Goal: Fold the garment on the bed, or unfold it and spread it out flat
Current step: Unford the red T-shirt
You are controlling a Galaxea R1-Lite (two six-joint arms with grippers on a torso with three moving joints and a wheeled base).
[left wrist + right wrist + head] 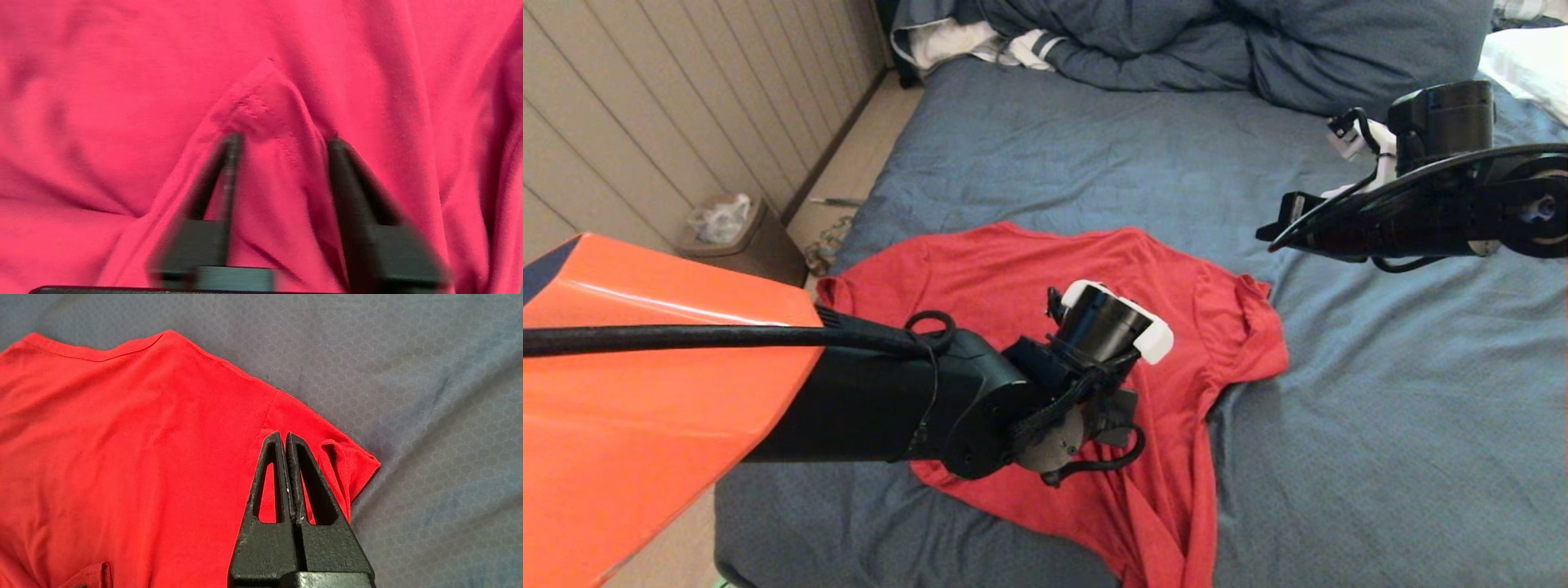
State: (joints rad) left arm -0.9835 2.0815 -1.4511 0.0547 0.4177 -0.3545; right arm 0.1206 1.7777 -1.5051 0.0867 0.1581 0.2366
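Red T-shirt (1029, 278) on blue bed (1380, 408), left arm's tool (1115, 416) over it

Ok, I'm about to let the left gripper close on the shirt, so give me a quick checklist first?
1. Left gripper open: ok, fingers apart.
2. Cloth between its fingers: ok, a raised fold of the T-shirt sits in the gap.
3. Fold has one layer only: cannot tell.
4. Right gripper out of the way: ok, shut and empty, above the sleeve.
5. T-shirt lies flat: not ok, its lower part is bunched and twisted.
6. Room on the bed to spread it: ok, bare sheet around the T-shirt.
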